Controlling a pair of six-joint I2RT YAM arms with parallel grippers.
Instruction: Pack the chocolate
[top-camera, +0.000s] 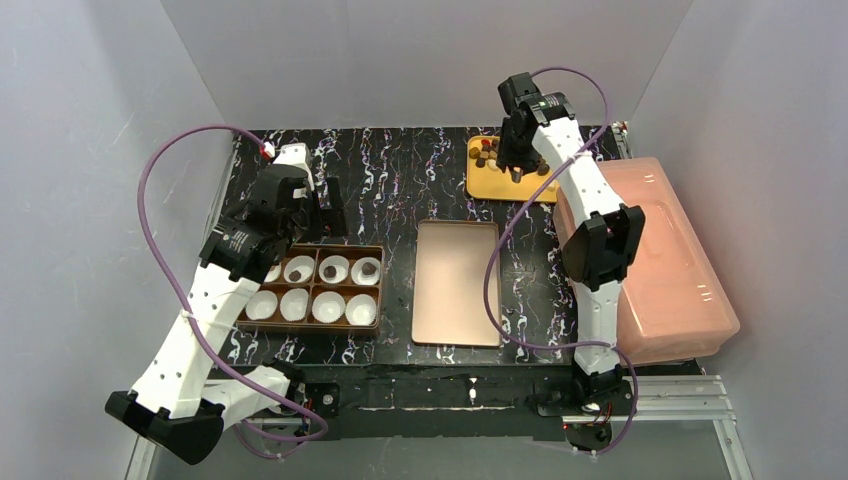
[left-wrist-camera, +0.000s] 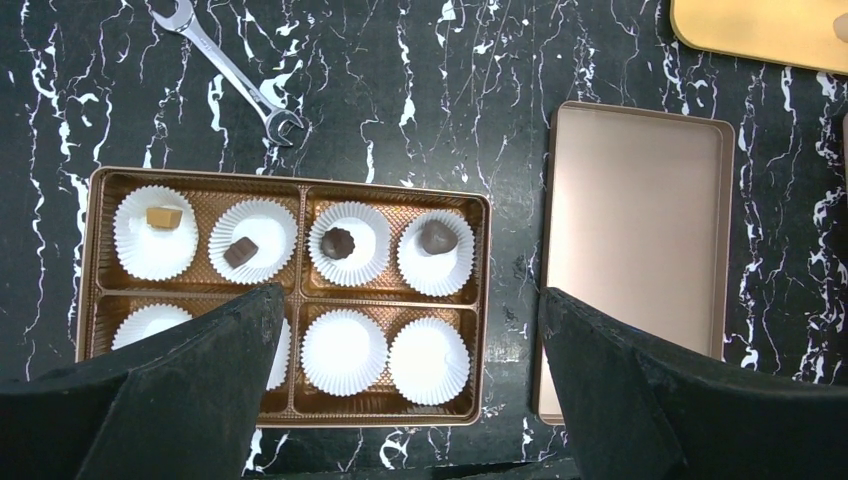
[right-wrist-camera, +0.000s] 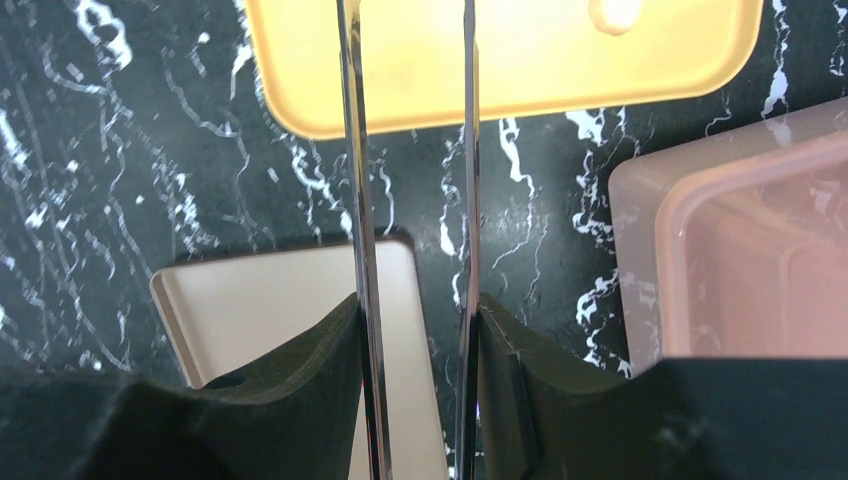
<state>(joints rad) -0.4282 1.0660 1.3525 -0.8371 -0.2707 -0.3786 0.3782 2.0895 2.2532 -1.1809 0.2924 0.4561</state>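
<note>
Several chocolate chunks (top-camera: 487, 155) lie on a yellow tray (top-camera: 495, 183) at the back; one cream chunk (right-wrist-camera: 615, 12) shows in the right wrist view. The brown box (left-wrist-camera: 483, 300) holds white paper cups. Its far row carries a tan piece (left-wrist-camera: 163, 216) and dark pieces (left-wrist-camera: 240, 251), (left-wrist-camera: 338, 242), (left-wrist-camera: 437, 237); the near cups (left-wrist-camera: 343, 350) hold nothing. My left gripper (left-wrist-camera: 410, 295) is open and empty above the box's near row. My right gripper (right-wrist-camera: 415, 305) is shut on metal tongs (right-wrist-camera: 355, 150), whose blades stand apart and reach over the yellow tray (right-wrist-camera: 500, 60).
The flat copper-brown lid (top-camera: 457, 283) lies between the box and my right arm. A pink plastic bin (top-camera: 650, 255) stands at the right. A wrench (left-wrist-camera: 230, 70) lies on the black marbled table behind the box.
</note>
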